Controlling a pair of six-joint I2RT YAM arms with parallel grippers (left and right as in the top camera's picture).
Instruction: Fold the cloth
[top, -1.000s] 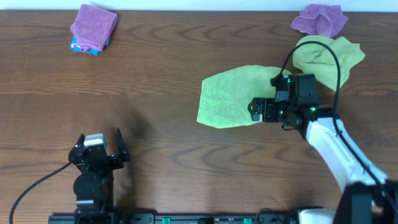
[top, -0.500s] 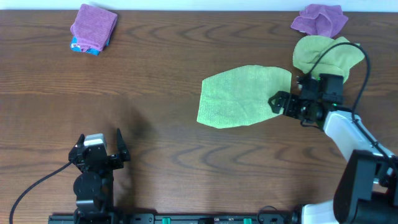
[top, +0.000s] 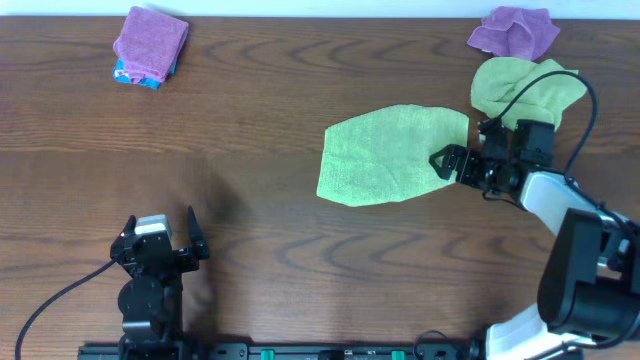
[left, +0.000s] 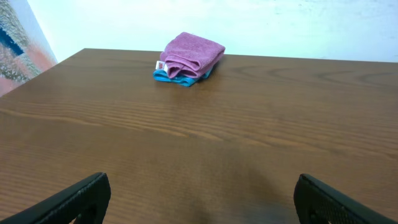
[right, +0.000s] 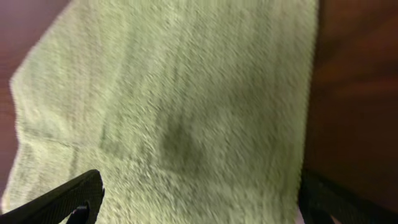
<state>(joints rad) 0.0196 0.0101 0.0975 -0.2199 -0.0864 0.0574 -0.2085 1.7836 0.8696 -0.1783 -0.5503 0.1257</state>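
A light green cloth (top: 385, 155) lies flat on the brown table, right of centre. My right gripper (top: 443, 163) is at the cloth's right edge, open, with nothing held. In the right wrist view the cloth (right: 180, 99) fills most of the frame, and the open fingers (right: 199, 202) straddle it low down at either side. My left gripper (top: 160, 225) is open and empty near the table's front left, far from the cloth. In the left wrist view its fingers (left: 199, 199) frame bare wood.
A second green cloth (top: 527, 88) lies bunched at the back right, just behind my right arm. A crumpled purple cloth (top: 514, 30) is beyond it. A folded purple cloth on a blue one (top: 150, 45) sits at the back left and also shows in the left wrist view (left: 188, 57).
My right gripper has moved right, from over the cloth's right part to its right edge, uncovering that end of the cloth. The left arm has not moved.
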